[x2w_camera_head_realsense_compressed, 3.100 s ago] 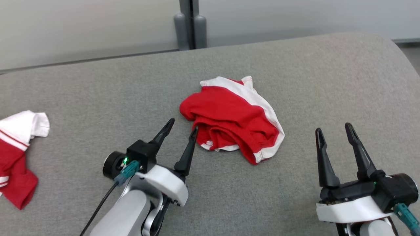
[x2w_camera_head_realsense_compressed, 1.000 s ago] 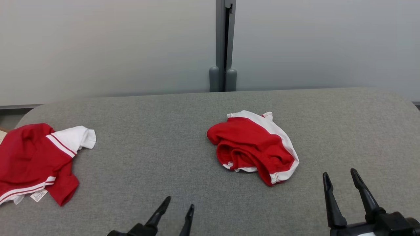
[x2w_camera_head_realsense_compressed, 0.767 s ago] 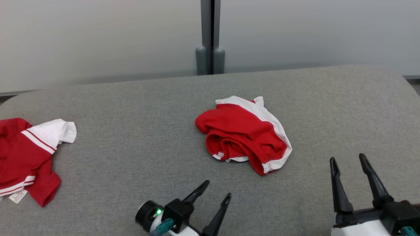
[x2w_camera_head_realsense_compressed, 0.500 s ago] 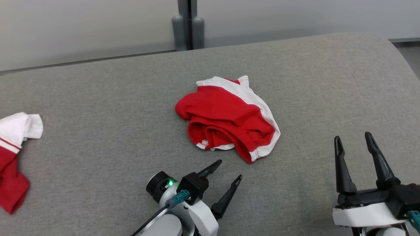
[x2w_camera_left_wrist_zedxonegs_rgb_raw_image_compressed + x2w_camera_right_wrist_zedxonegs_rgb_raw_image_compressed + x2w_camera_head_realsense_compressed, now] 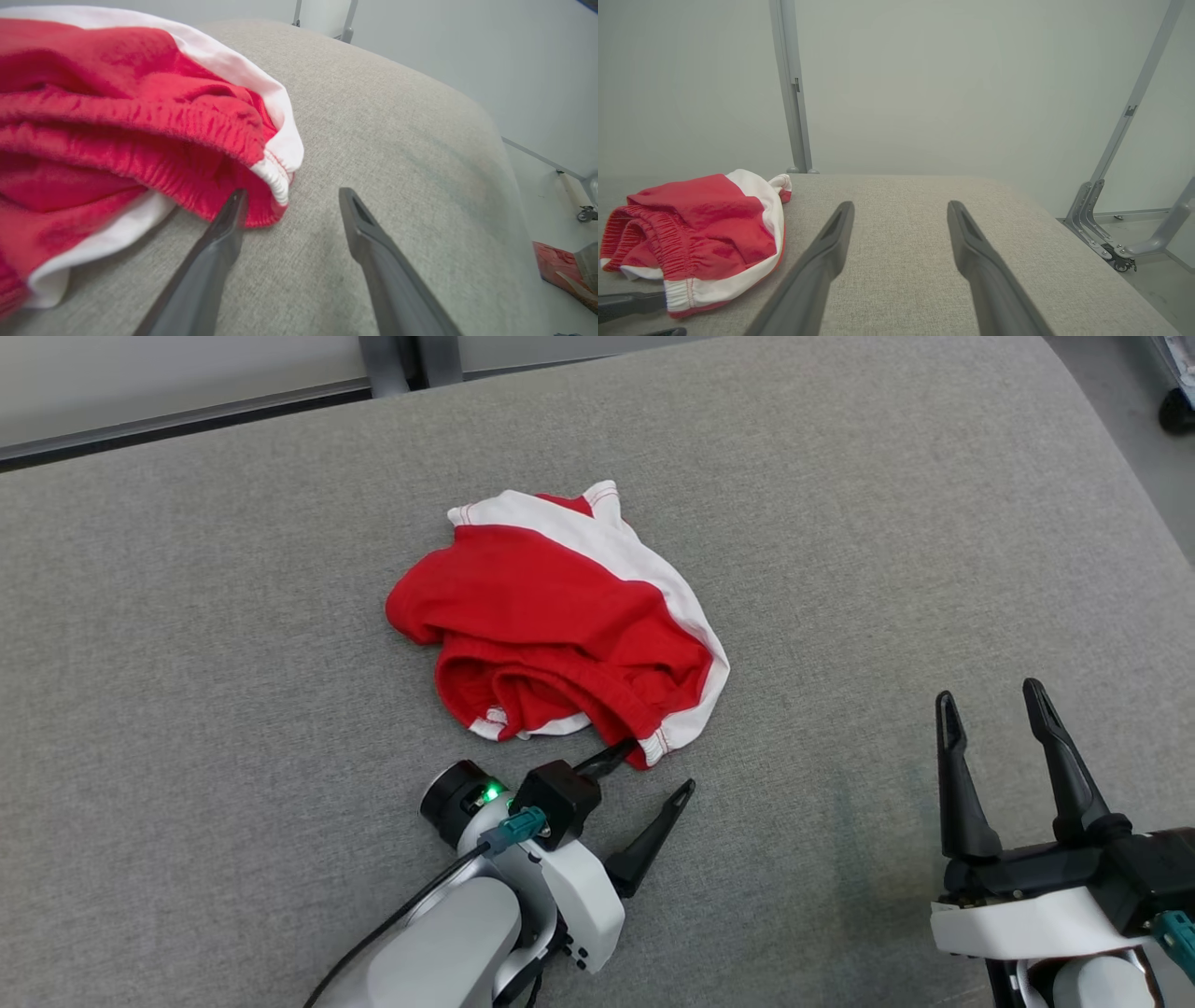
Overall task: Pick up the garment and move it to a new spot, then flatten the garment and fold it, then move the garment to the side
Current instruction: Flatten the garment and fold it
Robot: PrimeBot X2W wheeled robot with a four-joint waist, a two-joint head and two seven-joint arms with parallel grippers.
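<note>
Now the left claw [image 5: 659, 766], spread wide, should straddle the shorts [image 5: 551, 616] at their five-o'clock corner before pinching; the right claw [image 5: 988, 691], also wide, holds nothing.

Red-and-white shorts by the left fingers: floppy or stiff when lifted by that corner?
Probably floppy: the shorts lie crumpled in soft folds, so a corner pinch by the left gripper would likely leave the rest hanging. Likely light; the fabric looks thin. Pushed across the textured grey pad, they'd probably bunch, not slide.
</note>
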